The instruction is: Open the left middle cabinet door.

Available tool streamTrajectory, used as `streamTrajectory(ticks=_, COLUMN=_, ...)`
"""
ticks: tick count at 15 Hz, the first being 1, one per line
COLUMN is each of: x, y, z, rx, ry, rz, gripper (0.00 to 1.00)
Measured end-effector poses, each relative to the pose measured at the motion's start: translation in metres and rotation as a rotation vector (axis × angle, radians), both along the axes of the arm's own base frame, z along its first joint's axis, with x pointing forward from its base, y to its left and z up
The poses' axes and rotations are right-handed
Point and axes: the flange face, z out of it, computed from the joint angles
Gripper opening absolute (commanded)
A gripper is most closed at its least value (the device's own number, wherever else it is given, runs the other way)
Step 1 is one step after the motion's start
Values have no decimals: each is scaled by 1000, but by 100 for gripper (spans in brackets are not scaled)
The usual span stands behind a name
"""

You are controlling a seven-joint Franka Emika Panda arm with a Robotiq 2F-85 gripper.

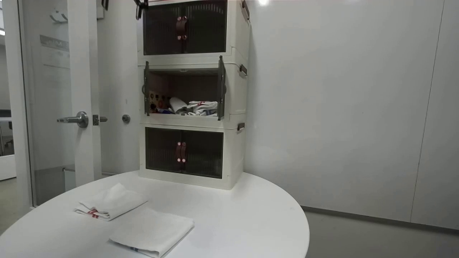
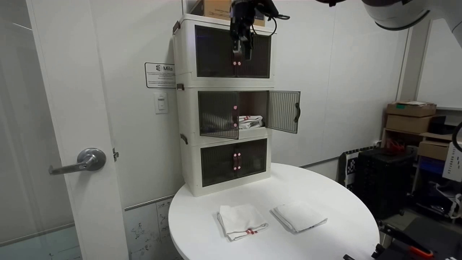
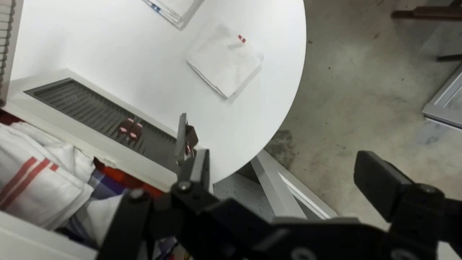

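Cabinet (image 1: 184, 122) is standing on table (image 1: 251, 215) | cloths (image 1: 202, 107) are resting in middle tier (image 1: 193, 86) | left door (image 2: 216, 112), right door (image 2: 284, 112) are flanking it | before cabinet, towel (image 2: 241, 219) is lying left of second towel (image 2: 300, 216)

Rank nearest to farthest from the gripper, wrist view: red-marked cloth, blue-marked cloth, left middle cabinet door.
1. Left middle cabinet door: swung open below the gripper.
2. Red-marked cloth: on the table, upper middle.
3. Blue-marked cloth: top edge, cut off.

Upper left in an exterior view, you see the left middle cabinet door (image 1: 147, 88) standing open, edge-on.
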Motion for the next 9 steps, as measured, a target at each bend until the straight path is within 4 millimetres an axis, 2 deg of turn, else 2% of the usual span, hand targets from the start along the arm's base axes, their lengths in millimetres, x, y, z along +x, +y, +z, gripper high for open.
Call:
streamTrajectory(ticks=2, x=15, y=-19, z=-44, rx=-3, ry=71, rz=18, gripper=100)
streamTrajectory(ticks=4, x=24, y=-32, z=-78, rx=-9, ry=114, rz=23, gripper=100)
streamTrajectory(ticks=9, x=24, y=-41, z=-120, rx=-37, ry=163, rz=14, gripper=100)
